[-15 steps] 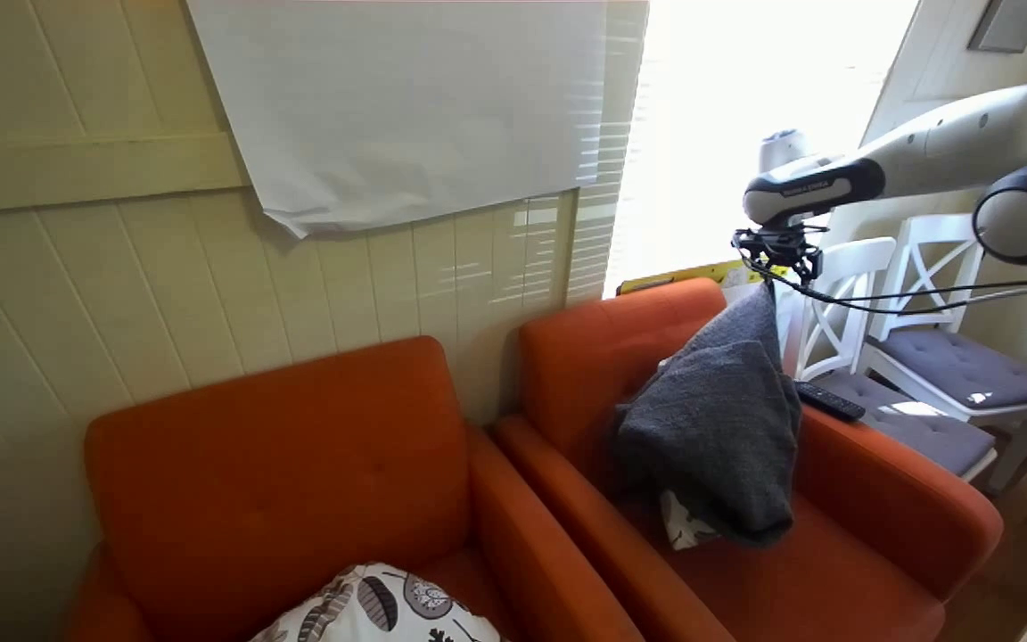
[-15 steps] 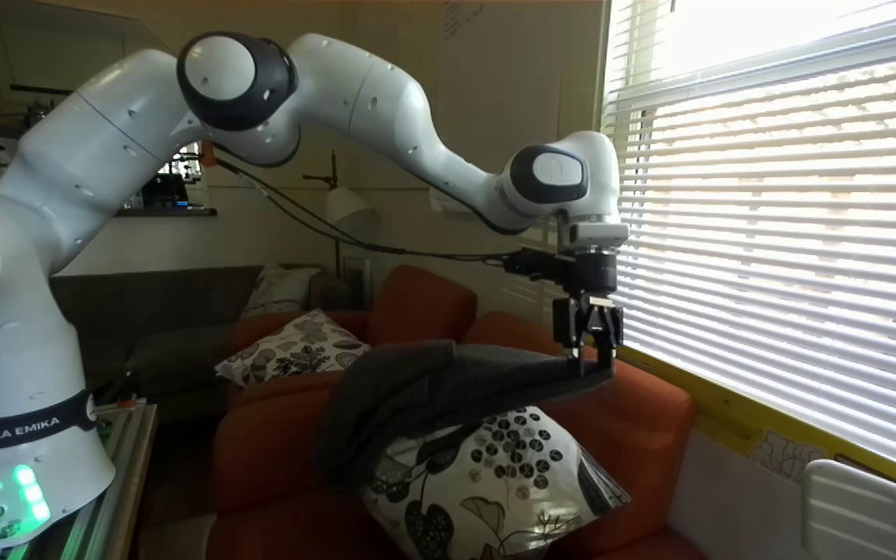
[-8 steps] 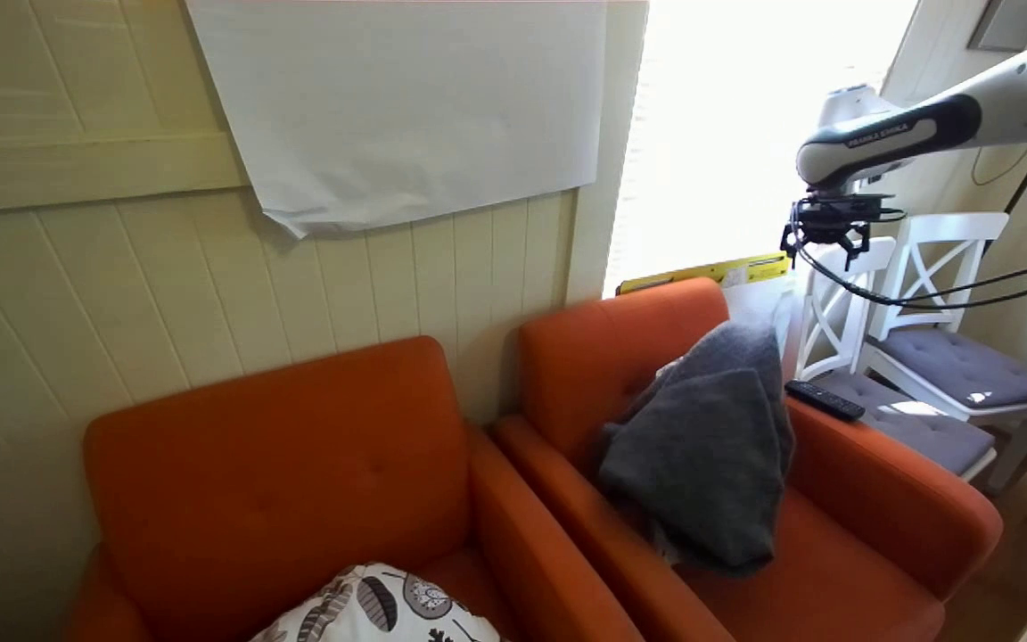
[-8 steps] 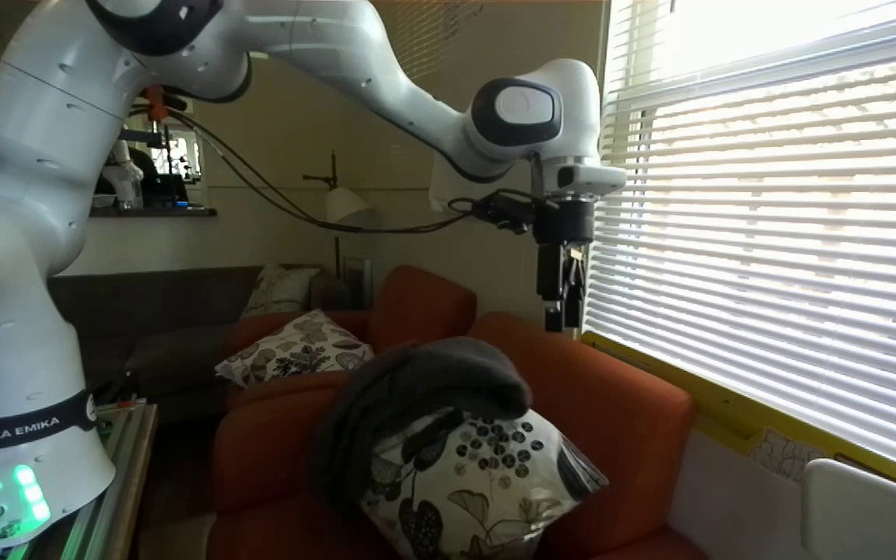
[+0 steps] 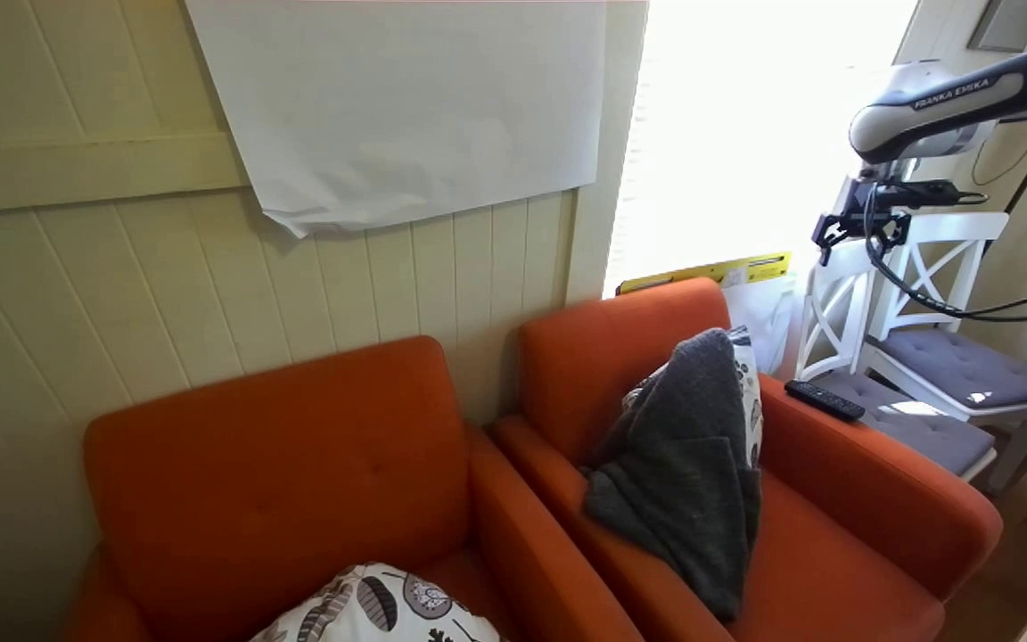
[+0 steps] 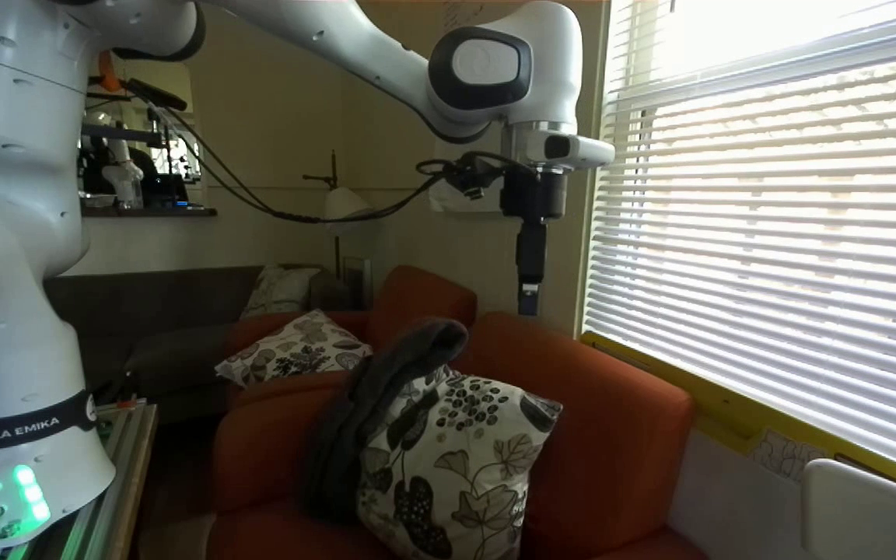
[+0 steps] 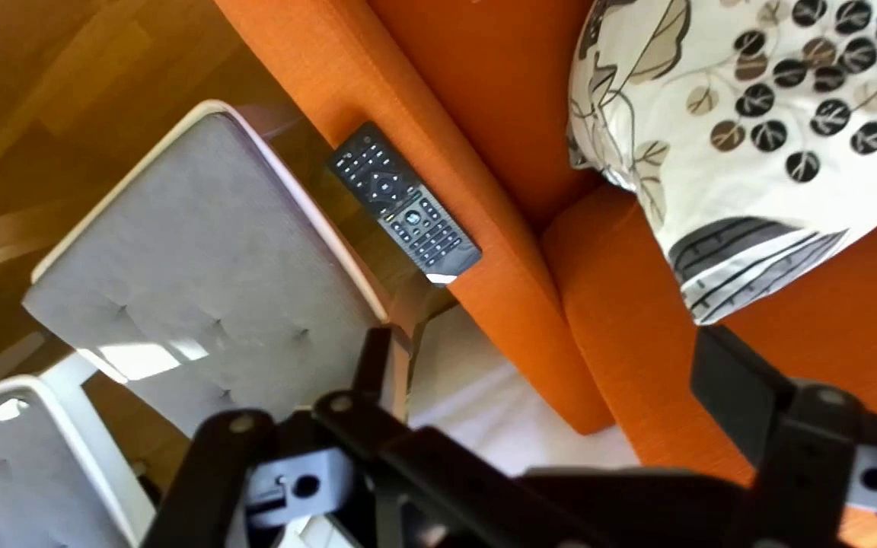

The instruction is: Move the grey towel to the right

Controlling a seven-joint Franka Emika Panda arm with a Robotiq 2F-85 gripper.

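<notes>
we mark the grey towel [image 5: 683,481] as slumped against the patterned pillow [image 6: 456,467] on the orange armchair [image 5: 825,553], lower than and well apart from the gripper [image 7: 545,336], which hangs in the air, fingers spread wide.

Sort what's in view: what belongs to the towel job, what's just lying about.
Part of the job:
grey towel, on the orange armchair
pincer, open and empty

Just lying about:
black remote, on the armrest
patterned cushion, touching the towel
</notes>
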